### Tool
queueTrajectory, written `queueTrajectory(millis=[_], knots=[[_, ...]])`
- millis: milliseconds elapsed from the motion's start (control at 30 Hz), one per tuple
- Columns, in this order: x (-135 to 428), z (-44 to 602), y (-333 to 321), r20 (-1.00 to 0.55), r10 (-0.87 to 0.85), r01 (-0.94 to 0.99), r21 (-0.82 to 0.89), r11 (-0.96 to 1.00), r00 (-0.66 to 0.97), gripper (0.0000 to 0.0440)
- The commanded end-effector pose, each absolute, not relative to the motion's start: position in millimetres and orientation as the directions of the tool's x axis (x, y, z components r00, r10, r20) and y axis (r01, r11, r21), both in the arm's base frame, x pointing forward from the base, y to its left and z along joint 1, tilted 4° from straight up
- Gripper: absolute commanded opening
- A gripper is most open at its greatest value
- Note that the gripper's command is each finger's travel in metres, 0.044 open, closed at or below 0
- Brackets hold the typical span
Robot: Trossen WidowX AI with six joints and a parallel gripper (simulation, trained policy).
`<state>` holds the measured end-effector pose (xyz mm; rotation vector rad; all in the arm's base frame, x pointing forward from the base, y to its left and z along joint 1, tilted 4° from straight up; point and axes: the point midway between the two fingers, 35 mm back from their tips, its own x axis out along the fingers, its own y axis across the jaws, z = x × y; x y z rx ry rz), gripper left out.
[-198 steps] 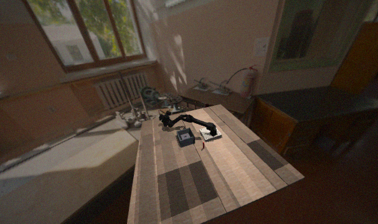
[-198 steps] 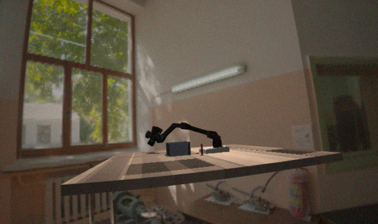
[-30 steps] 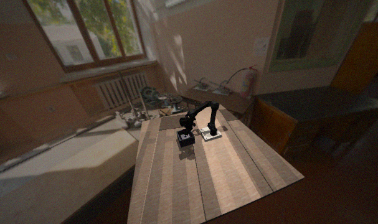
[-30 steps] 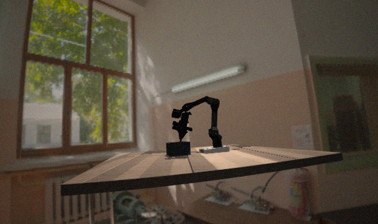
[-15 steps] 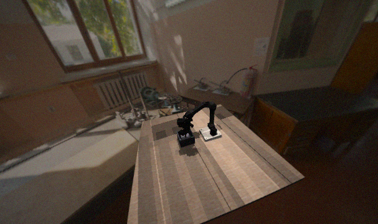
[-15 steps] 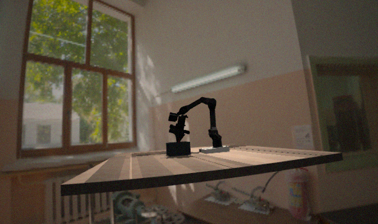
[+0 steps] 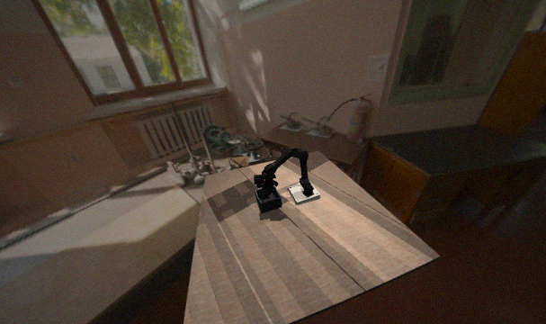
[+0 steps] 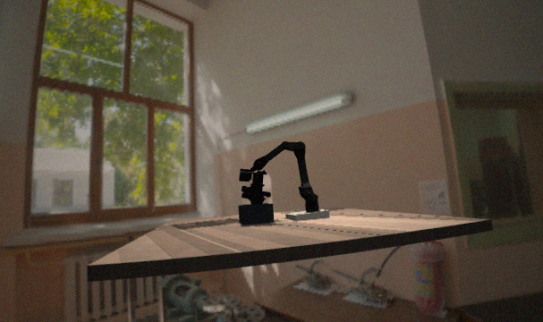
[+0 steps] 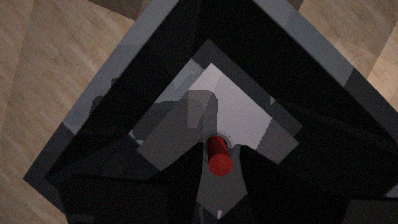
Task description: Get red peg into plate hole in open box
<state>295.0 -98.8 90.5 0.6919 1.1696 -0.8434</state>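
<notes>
The dark open box (image 7: 269, 206) (image 8: 256, 215) (image 9: 322, 50) stands on the table beside the arm's base. In the wrist view, the light plate (image 9: 240, 110) lies at its bottom. The red peg (image 9: 220, 164) stands with its lower end at the ringed hole (image 9: 226, 137), its round top face toward the camera; how deep it sits is hard to tell. My gripper (image 9: 221, 149) reaches down into the box. Its fingers are slightly open, one on each side of the peg, with narrow gaps between them and it. The top and exterior views hide the fingertips and peg behind the box walls.
The arm's base stands on a white slab (image 7: 299, 199) (image 8: 293, 216) just right of the box. The box walls rise around my fingers on all sides. The wooden table (image 7: 308, 252) (image 8: 199, 239) extends toward the top and exterior views.
</notes>
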Motion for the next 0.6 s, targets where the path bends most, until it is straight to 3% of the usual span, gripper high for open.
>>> queueTrajectory(millis=[0,567], knots=[[298.6,89.4,-101.1,-0.968,-0.200,0.843,0.019,0.537,0.150,0.0139],[323.5,96.8,-117.9,-0.976,-0.183,0.804,-0.017,0.594,0.114,0.0108]])
